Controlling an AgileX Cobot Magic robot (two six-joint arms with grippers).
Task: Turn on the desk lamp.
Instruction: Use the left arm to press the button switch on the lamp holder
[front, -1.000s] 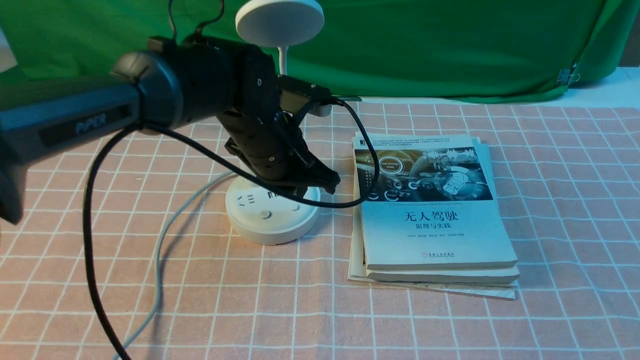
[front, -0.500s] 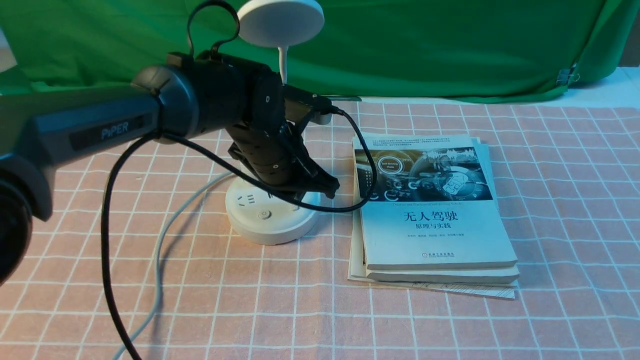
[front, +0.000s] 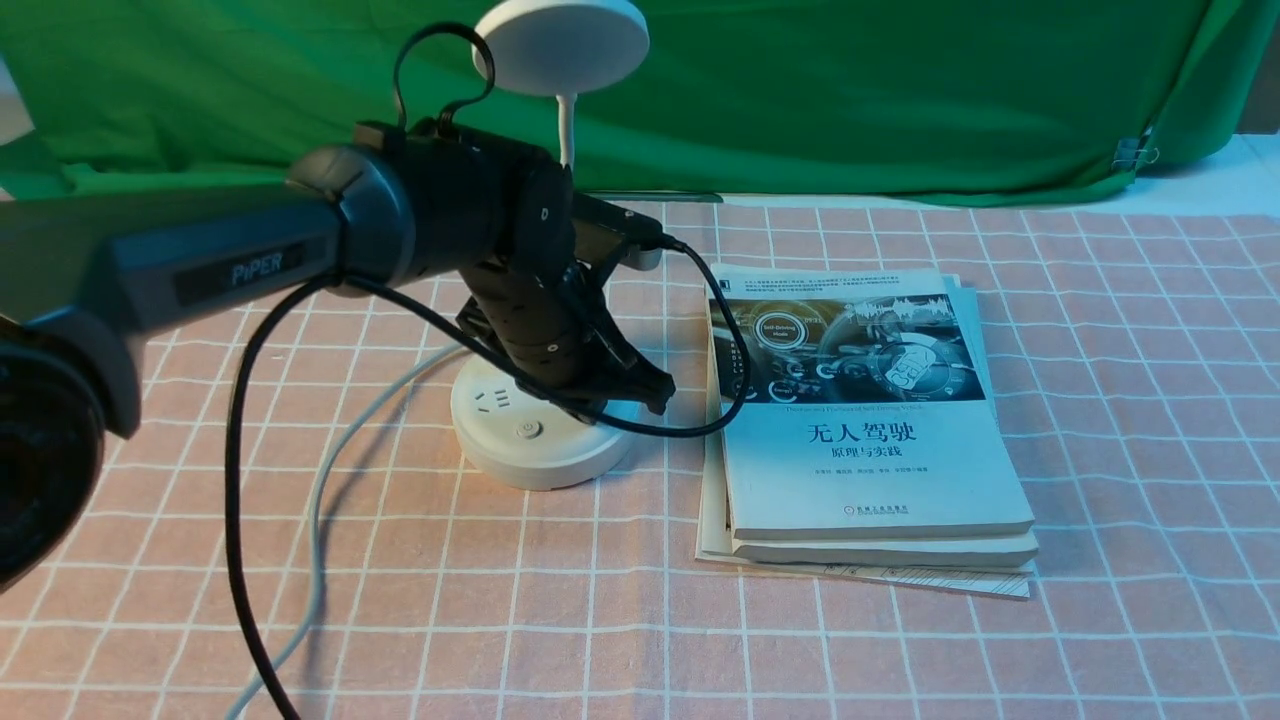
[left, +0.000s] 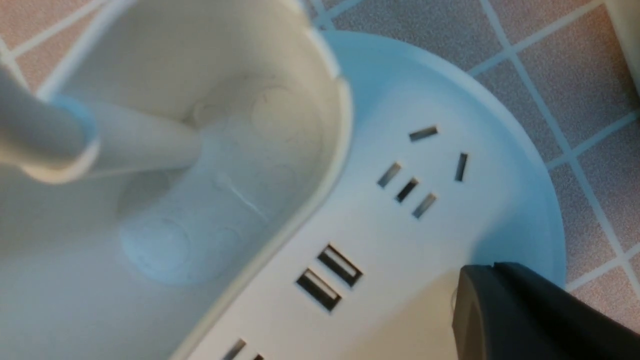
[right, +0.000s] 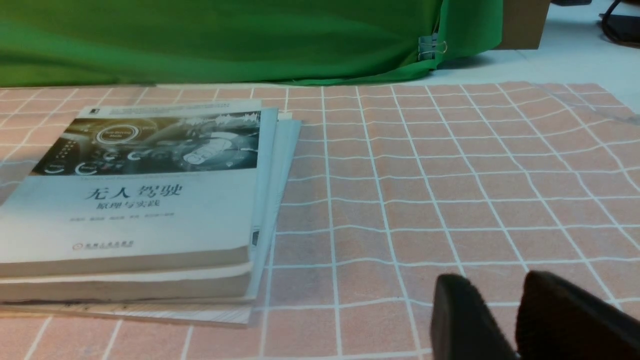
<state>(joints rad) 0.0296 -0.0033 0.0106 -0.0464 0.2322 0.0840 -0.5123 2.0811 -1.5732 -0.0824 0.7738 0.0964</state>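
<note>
Your left gripper (front: 648, 384) points down and toward the right, its dark tips low over the right side of the round base (front: 545, 445) of the desk lamp (front: 560, 45). Whether they touch it you cannot tell from the front view. Both fingers show in the left wrist view, at the base's edge, closed together. Above it the wrist bends steeply downward in front of the lamp's thin neck (front: 567, 125). The forearm runs in almost level from your left, with a black cable (front: 235, 470) looping down from it to the counter (front: 1100, 400). The left wrist view looks into the lamp's cup (left: 200, 150), with socket slots (left: 420, 170) and two USB ports (left: 327, 277) on the base beside it. The lamp stands left of centre on the checked counter, its disc head raised before the green cloth (front: 900, 90). Its round button (front: 527, 430) is on the near side and its grey cord (front: 325, 480) trails toward you. A stack of books (front: 860, 420) lies just right of the base. Your right gripper (right: 497, 285) sits low over bare counter, right of the books. Its fingers are drawn nearly together and grasp nothing.
</note>
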